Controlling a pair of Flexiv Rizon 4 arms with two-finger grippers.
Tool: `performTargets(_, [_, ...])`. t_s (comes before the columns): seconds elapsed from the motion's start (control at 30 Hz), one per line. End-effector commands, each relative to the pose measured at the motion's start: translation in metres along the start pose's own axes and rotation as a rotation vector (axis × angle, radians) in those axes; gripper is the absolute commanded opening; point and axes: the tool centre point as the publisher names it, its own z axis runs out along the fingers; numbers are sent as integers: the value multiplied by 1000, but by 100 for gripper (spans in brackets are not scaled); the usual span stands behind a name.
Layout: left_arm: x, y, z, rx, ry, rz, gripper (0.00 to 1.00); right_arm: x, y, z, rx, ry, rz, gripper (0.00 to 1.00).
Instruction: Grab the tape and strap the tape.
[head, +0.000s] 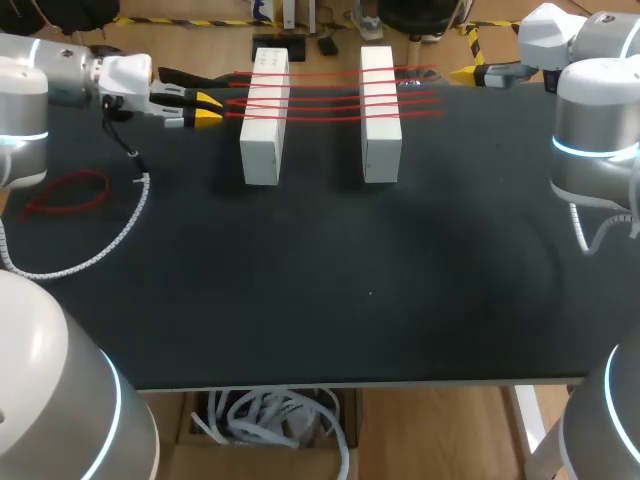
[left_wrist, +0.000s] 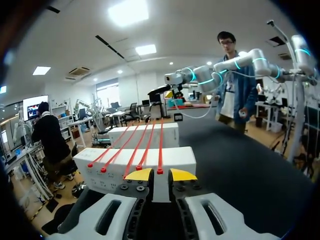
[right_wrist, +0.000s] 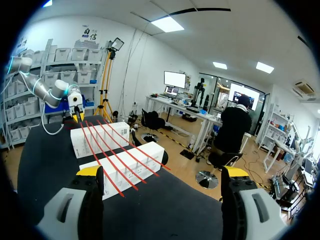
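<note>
grey arms (head: 30, 90), cyan rings (head: 592, 152), yellow-tipped grippers (head: 204, 106)

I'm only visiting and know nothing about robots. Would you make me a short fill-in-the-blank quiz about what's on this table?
1. The red straps stretch across ____ white blocks.
2. The right gripper is wide ____.
3. A loose red loop lies on the table near the ____ arm.
Missing words: two; open; left.
</note>
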Motion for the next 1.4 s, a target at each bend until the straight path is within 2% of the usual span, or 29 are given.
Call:
performTargets(0.03, [-4, 3, 2, 9, 11, 0, 14, 0, 0, 0, -1, 0, 0, 100])
performTargets(1.17, [0, 4, 16, 44, 12, 0, 13, 0, 0, 0, -1, 0, 0, 100])
performTargets(1.27, [0, 4, 16, 44, 12, 1, 11, 0, 0, 0, -1, 0, 0, 100])
performTargets(1.4, [0, 4, 17, 45, 9, 3, 2, 0, 0, 0, -1, 0, 0, 100])
